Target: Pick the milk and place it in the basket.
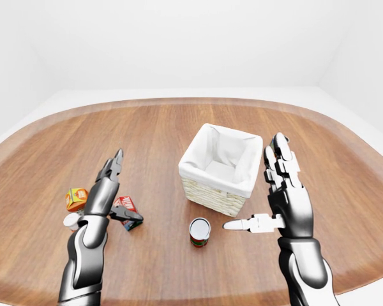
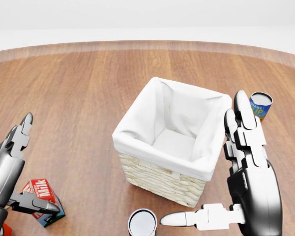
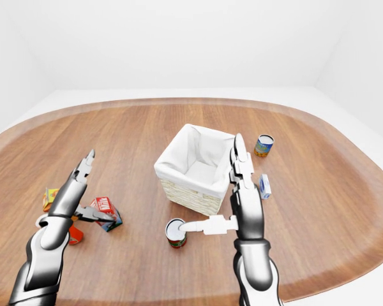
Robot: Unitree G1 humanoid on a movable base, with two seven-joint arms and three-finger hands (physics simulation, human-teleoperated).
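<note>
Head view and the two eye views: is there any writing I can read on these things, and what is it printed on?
"Milk": white letters on the red top of the milk carton.
"SOUP", partly hidden: on the blue label of the soup can.
Orange carton, small blue-and-white box, red-labelled can: print too small to read.

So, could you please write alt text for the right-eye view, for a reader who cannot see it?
A robot's open left hand reaches toward a red milk carton on a wooden table. Its open right hand hovers beside a white-lined wicker basket. A can stands below the basket, another can at right.
</note>
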